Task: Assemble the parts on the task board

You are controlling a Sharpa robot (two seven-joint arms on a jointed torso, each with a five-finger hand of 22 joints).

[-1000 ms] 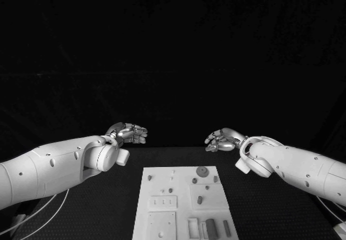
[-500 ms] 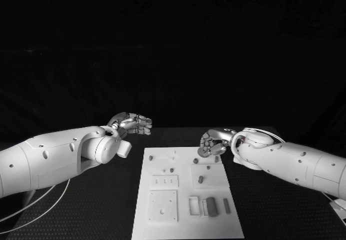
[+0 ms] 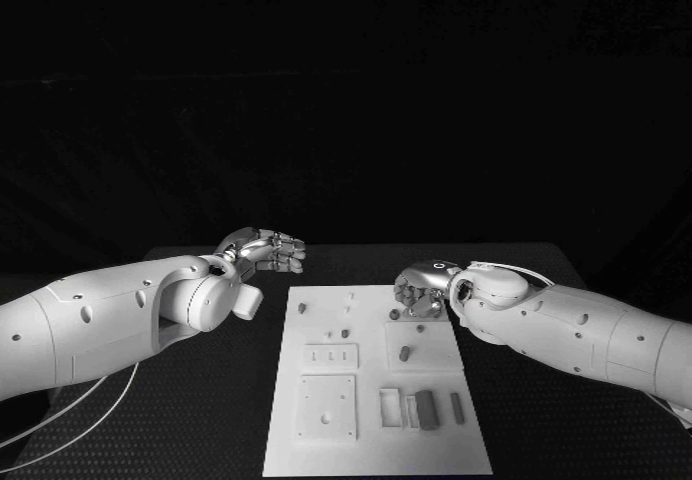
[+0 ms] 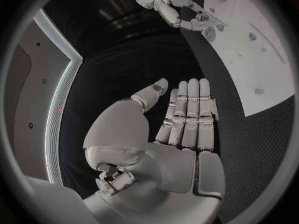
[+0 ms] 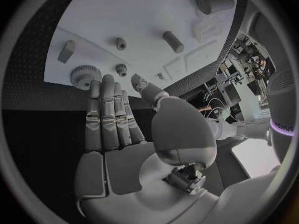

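Observation:
The white task board (image 3: 433,452) lies in the middle of the table, lengthwise away from me. My right hand (image 3: 421,291) hovers over its far right corner with straight fingers and nothing in it. In the right wrist view its fingertips (image 5: 94,87) are close to a round gear (image 5: 81,76) on the board (image 5: 137,15). My left hand (image 3: 267,250) hangs empty over the black table beyond the board's far left corner, fingers side by side (image 4: 187,114). A short peg (image 3: 405,352) and grey blocks (image 3: 424,410) sit on the board.
Small pegs (image 3: 346,332) stand in the board's far half, and a square plate (image 3: 326,406) lies in its near left part. Black table (image 3: 173,440) surrounds the board on both sides. The left wrist view shows the right hand (image 4: 181,12) by the gear (image 4: 209,33).
The head camera has tilted, so the whole picture has shifted. My right hand has come from beyond the board to over its far right corner. The left hand holds much the same pose.

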